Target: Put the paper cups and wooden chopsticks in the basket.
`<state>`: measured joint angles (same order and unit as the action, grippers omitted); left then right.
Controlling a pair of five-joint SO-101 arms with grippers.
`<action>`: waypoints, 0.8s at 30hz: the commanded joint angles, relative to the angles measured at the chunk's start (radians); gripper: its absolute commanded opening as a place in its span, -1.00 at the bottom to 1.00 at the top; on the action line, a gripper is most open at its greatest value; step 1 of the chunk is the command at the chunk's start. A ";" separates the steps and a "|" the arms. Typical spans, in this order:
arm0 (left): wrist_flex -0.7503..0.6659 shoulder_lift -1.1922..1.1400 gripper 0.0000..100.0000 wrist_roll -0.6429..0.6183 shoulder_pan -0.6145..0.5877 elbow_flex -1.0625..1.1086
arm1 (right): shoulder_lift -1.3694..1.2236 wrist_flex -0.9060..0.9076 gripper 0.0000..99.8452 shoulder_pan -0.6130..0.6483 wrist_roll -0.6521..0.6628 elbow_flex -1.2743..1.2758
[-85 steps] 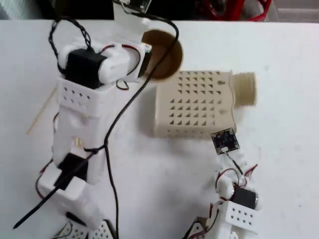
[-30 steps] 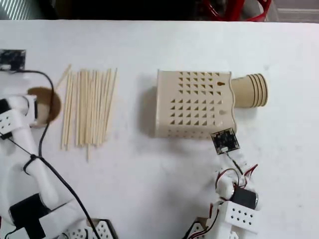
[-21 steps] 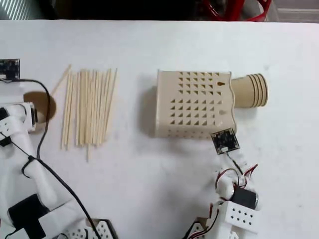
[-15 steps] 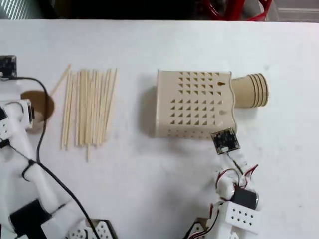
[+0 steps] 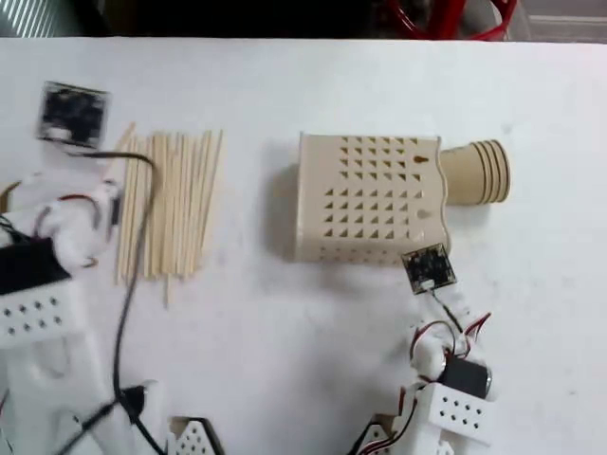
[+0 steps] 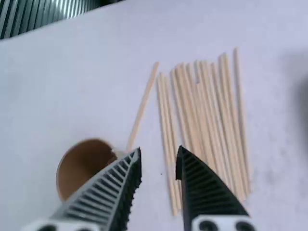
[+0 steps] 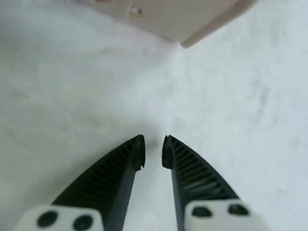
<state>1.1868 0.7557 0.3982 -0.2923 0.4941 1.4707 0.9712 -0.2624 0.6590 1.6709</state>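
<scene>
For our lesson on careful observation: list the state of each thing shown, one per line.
Basket: lying on its side.
Stacked cups: on their side, poking from the basket's end.
Chopsticks: loose, flat on the table.
Left gripper: open, empty.
Single cup: beside it, not gripped.
Right gripper: barely open, empty.

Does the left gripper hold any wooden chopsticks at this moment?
No: the left gripper has nothing between its open fingers, and the wooden chopsticks all lie flat on the table.
</scene>
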 commanded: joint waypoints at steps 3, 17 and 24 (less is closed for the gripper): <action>-0.051 0.013 -0.74 -0.025 0.292 -0.040 | 0.007 -0.021 -0.85 -0.005 0.012 0.002; -0.338 -0.526 -0.74 -0.080 0.602 -0.163 | 0.007 -0.021 -0.85 -0.005 0.012 0.002; -0.338 -0.704 -0.74 -0.080 0.605 -0.292 | 0.007 -0.021 -0.85 -0.005 0.012 0.002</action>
<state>0.8707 0.0821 0.3276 0.3015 0.2946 1.4707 0.9712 -0.2624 0.6590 1.6709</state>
